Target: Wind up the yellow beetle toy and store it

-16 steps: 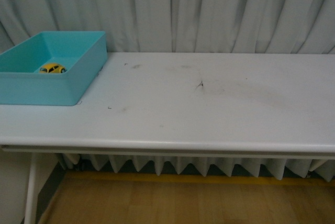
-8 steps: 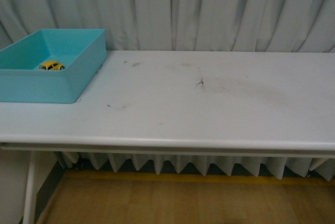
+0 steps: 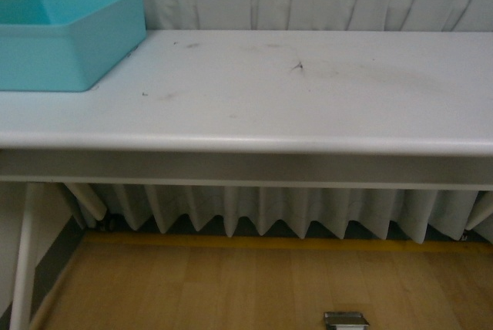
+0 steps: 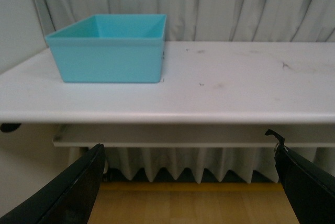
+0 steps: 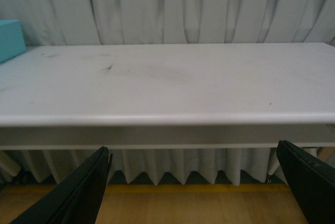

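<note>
The yellow beetle toy is hidden from every view now; the walls of the turquoise bin (image 3: 69, 37) block its inside. The bin stands at the table's far left and also shows in the left wrist view (image 4: 110, 51); its corner shows in the right wrist view (image 5: 10, 38). My left gripper (image 4: 191, 182) is open and empty, held below and in front of the table's front edge. My right gripper (image 5: 193, 182) is open and empty at the same low height. Neither arm shows in the front view.
The white table (image 3: 308, 106) has scuff marks and a rounded front edge. Pleated grey curtains hang behind and under it. A white table leg (image 3: 23, 260) stands at the left. Wooden floor lies below, with a small metal part (image 3: 347, 320) at the picture's bottom.
The front view has dropped lower: the table edge now sits mid-picture, more floor shows, and the yellow toy seen in the bin earlier is out of sight behind the bin wall.
</note>
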